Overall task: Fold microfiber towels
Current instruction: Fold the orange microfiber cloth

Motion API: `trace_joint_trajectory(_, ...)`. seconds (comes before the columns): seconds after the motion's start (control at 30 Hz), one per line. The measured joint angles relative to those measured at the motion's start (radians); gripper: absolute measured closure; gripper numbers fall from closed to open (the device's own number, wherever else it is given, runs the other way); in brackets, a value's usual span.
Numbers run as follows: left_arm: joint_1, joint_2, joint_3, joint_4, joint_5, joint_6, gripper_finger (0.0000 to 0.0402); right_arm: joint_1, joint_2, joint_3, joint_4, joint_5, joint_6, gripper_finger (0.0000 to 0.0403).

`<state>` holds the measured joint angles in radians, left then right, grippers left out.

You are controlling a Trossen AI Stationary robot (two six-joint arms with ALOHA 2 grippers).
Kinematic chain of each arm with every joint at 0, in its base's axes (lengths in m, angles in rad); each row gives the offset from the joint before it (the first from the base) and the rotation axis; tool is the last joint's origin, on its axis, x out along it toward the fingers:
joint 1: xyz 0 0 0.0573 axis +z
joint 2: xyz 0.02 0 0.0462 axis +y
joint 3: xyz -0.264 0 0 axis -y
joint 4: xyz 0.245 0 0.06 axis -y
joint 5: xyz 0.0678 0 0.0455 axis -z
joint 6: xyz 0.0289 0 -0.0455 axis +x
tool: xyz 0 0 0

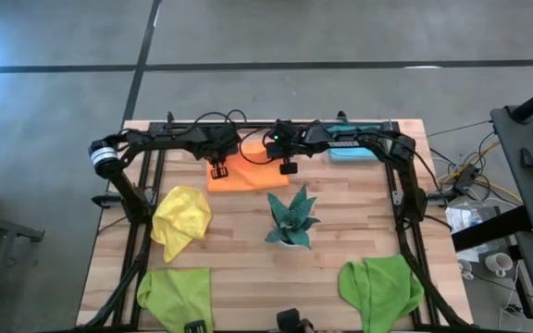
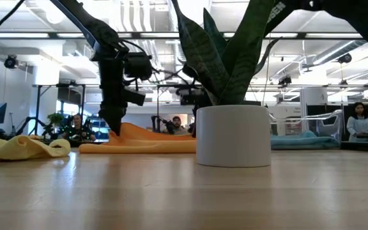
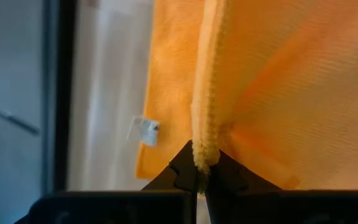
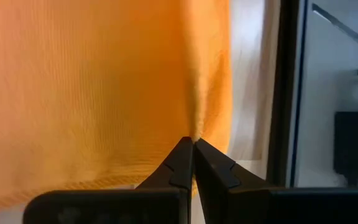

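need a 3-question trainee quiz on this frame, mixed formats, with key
1. True or false: both pincers are shut on the orange towel.
2. Which item stands nearest the potted plant? A) yellow towel B) orange towel C) light blue towel
3. Fill in: the two towels at the table's near edge are lime ___.

Key: 1 true: left pincer and right pincer each pinch an edge. 2 B. 3 green.

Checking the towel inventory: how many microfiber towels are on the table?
5: orange towel far centre, light blue towel far right, yellow towel left, lime green towels near-left and near-right.
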<state>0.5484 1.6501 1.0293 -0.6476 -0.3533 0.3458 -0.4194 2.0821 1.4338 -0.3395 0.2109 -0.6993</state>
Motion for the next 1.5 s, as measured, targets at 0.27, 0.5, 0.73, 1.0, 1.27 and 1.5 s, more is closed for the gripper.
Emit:
trace_joint_trajectory(0.27,0.002,-0.001,0.005,0.003,-0.045,-0.024,0.0362,-0.005,0.015,0.000,0.090,0.053,-0.001,0.0358)
trace_joint_trajectory(0.5,0.002,-0.014,0.013,0.001,-0.172,-0.021,0.0278,-0.015,0.008,0.000,0.092,0.113,0.002,0.0289)
trace_joint_trajectory(0.73,0.002,-0.165,0.020,-0.034,-0.238,-0.038,0.0247,-0.008,-0.081,0.000,0.056,0.064,0.024,0.0251)
trace_joint_trajectory(1.0,-0.002,-0.314,-0.071,0.010,0.167,-0.170,0.0246,0.008,-0.155,-0.001,0.021,-0.321,0.237,0.0262)
trace_joint_trajectory(1.27,-0.016,-0.201,-0.264,0.257,0.310,-0.236,0.0246,0.016,-0.009,-0.010,0.006,-0.443,0.353,0.0264)
trace_joint_trajectory(1.5,-0.043,-0.065,-0.272,0.206,0.362,-0.276,0.0246,0.016,0.032,0.013,-0.072,-0.353,0.274,0.0264)
